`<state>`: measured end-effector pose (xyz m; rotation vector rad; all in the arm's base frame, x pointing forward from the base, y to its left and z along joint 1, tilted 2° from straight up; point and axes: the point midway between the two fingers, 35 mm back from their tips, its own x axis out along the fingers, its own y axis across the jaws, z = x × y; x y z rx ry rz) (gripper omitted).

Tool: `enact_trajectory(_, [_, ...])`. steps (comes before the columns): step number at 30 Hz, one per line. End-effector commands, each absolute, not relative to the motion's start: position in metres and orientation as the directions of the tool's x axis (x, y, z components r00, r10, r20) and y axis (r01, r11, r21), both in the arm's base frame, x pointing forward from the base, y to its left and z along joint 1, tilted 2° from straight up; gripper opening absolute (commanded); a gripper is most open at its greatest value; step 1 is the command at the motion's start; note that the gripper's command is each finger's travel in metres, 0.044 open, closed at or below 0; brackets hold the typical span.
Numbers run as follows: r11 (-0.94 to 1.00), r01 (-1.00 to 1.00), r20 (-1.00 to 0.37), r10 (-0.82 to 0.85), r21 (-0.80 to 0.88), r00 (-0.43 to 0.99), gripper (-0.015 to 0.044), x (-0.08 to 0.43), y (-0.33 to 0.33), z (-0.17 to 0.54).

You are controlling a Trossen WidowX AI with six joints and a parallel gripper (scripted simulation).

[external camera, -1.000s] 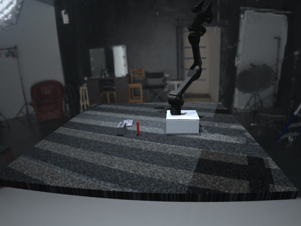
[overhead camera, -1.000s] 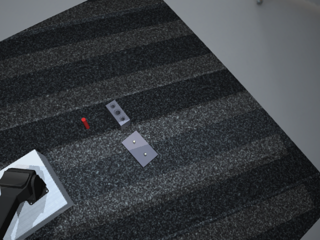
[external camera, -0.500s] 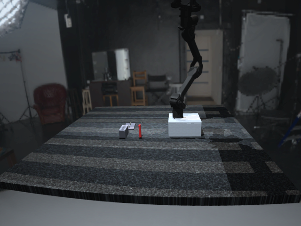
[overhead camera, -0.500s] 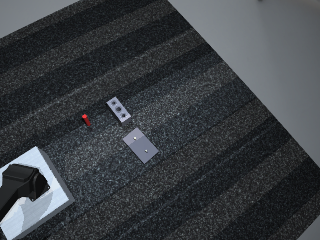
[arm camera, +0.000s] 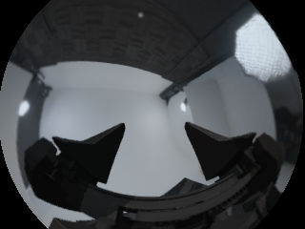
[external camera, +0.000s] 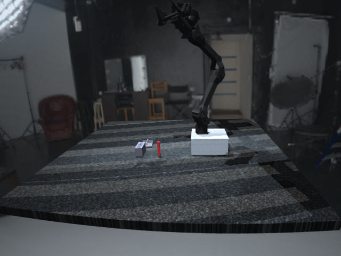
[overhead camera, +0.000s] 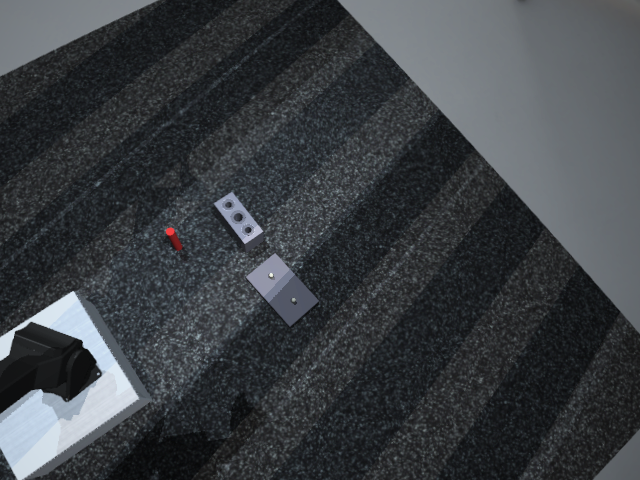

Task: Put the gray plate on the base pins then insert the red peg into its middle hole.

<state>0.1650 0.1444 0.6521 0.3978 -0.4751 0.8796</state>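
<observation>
The gray plate (overhead camera: 233,210) (external camera: 139,151) is a thick block with three holes in its top, resting on the table beside the base and off its pins. The flat gray base (overhead camera: 262,274) (external camera: 149,144) has two small upright pins, one (overhead camera: 270,275) nearer the plate and one (overhead camera: 293,300) farther away. The red peg (overhead camera: 174,240) (external camera: 158,149) stands upright on the table, apart from both. My gripper (external camera: 164,4) (arm camera: 155,125) is open and empty, high above the table. It is out of view in the top view. No task object shows in the wrist view.
A white box (overhead camera: 121,384) (external camera: 209,146) carries the arm's foot, to the right of the peg in the exterior view. The striped dark table (overhead camera: 413,289) (external camera: 165,192) has its near edge at the bottom of the exterior view. Chairs and a door stand in the background.
</observation>
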Motion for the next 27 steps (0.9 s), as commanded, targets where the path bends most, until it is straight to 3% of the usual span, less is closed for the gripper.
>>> enact_trajectory(1, [0.580, -0.776, 0.455, 0.637, 0.249, 0.622, 0.0440, 0.199, 0.156, 0.627])
enact_trajectory(7, [0.591, -0.623, 0.209, 0.618, 0.513, 0.758, 0.0440, 0.274, 0.173, 0.560])
enact_trajectory(15, [0.603, -0.250, -0.143, 0.527, 0.757, 0.838, 0.0440, 0.348, 0.173, 0.458])
enact_trajectory(21, [0.575, 0.090, -0.390, 0.424, 0.813, 0.817, 0.0440, 0.381, 0.158, 0.380])
enact_trajectory(27, [0.480, 0.503, -0.671, 0.288, 0.718, 0.683, 0.0440, 0.402, 0.134, 0.281])
